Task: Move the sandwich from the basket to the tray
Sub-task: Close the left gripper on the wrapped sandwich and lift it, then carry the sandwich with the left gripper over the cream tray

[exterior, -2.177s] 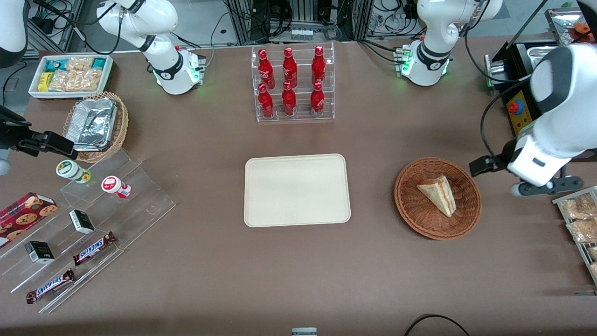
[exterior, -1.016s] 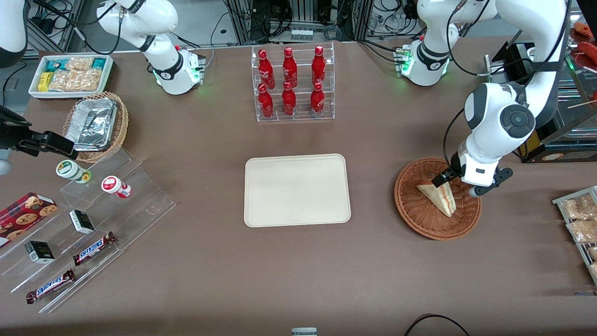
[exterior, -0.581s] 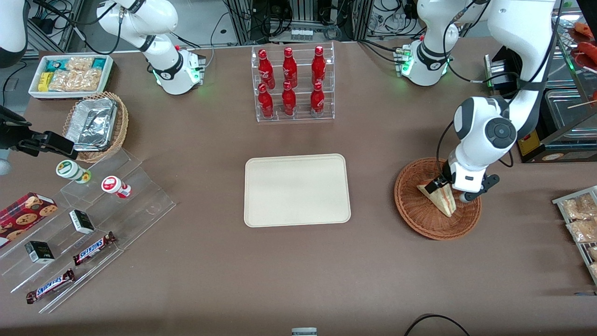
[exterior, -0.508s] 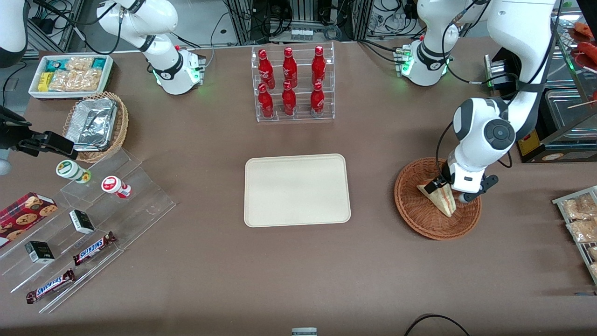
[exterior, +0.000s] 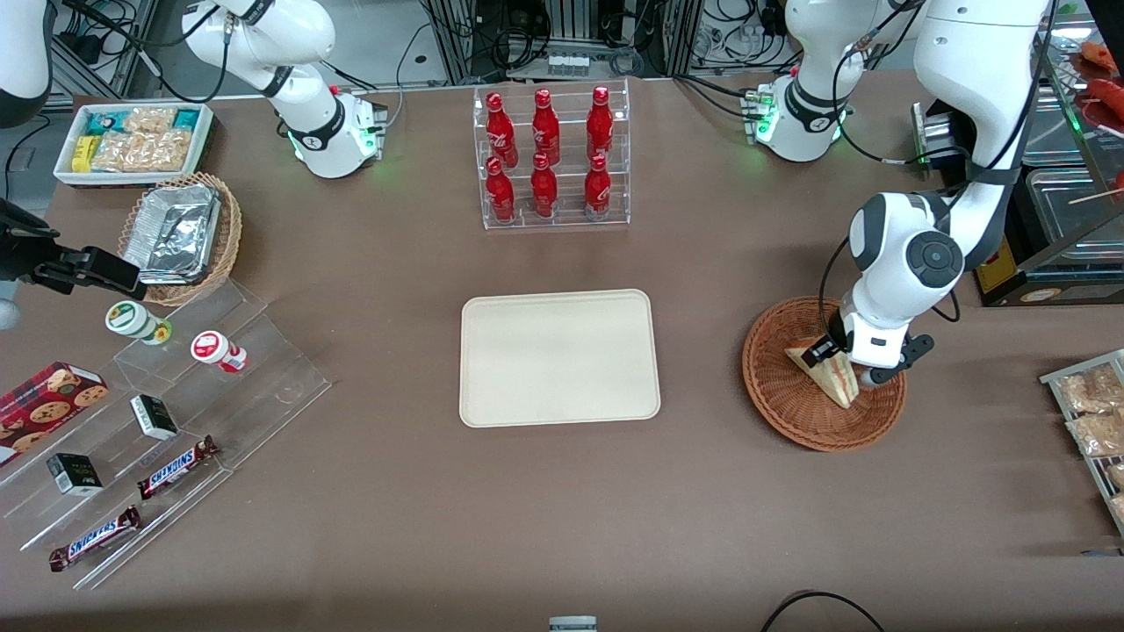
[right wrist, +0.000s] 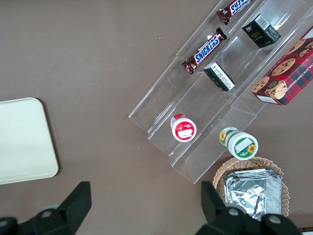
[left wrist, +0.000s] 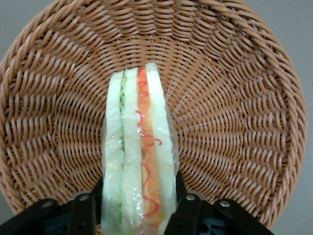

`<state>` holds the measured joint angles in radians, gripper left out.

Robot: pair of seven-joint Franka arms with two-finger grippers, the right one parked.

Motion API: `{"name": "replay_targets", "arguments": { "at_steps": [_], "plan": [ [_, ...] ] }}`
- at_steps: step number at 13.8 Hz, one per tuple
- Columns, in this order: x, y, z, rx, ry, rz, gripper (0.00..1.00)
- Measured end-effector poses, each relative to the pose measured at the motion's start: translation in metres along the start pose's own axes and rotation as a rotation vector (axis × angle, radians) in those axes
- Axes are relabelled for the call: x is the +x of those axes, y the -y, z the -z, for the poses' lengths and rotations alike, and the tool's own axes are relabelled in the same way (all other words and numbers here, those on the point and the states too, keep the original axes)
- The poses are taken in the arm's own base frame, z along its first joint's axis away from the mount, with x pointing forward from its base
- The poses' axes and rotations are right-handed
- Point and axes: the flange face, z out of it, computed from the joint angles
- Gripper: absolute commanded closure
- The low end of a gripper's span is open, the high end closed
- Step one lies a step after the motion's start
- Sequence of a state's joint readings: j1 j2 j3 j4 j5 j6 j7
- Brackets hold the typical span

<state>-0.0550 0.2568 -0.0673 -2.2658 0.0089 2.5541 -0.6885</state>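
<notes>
The sandwich (exterior: 832, 376), a clear-wrapped white bread wedge with red and green filling, lies in the round reddish-brown wicker basket (exterior: 790, 421) toward the working arm's end of the table. My left gripper (exterior: 845, 358) is down in the basket on the sandwich's wide end, shut on it. In the left wrist view the black fingers (left wrist: 185, 208) press against both sides of the sandwich (left wrist: 139, 142), which still rests on the basket's weave (left wrist: 234, 98). The cream tray (exterior: 558, 357) lies at the table's middle with nothing on it; its corner shows in the right wrist view (right wrist: 22, 142).
A clear rack of red bottles (exterior: 550, 158) stands farther from the camera than the tray. Snack packets on a rack (exterior: 1093, 421) lie near the basket at the table's edge. A clear stepped stand with snacks (exterior: 158, 421) and a foil-tray basket (exterior: 180, 237) sit toward the parked arm's end.
My left arm swung in from the table's edge over the basket and came down onto the sandwich's wide end. The sandwich has stayed where it was in the basket.
</notes>
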Motion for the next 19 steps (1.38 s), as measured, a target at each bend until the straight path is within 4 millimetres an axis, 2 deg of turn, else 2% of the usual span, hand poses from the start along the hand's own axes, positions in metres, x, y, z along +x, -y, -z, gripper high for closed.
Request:
{"name": "replay_targets", "arguments": {
  "at_steps": [3,4,6,8,9,11,12,13,15,17,19],
  "plan": [
    [0.005,-0.004,0.016,-0.001,-0.003,0.0,1.0],
    [0.008,-0.007,0.03,0.012,0.007,-0.003,1.0],
    [0.013,-0.019,0.076,0.053,0.021,-0.033,1.0],
    [0.01,-0.046,0.134,0.073,0.022,-0.077,1.0],
    [0.003,-0.066,0.161,0.071,0.015,-0.109,1.0],
    [-0.022,-0.109,0.196,0.049,-0.007,-0.177,1.0],
    [-0.037,-0.131,0.205,0.036,-0.017,-0.21,1.0],
    [-0.057,-0.156,0.207,0.026,-0.022,-0.241,1.0],
    [-0.1,-0.203,0.199,0.018,-0.017,-0.301,1.0],
    [-0.142,-0.245,0.18,0.023,-0.001,-0.353,1.0],
    [-0.178,-0.278,0.154,0.038,0.018,-0.385,1.0]
  ]
}}
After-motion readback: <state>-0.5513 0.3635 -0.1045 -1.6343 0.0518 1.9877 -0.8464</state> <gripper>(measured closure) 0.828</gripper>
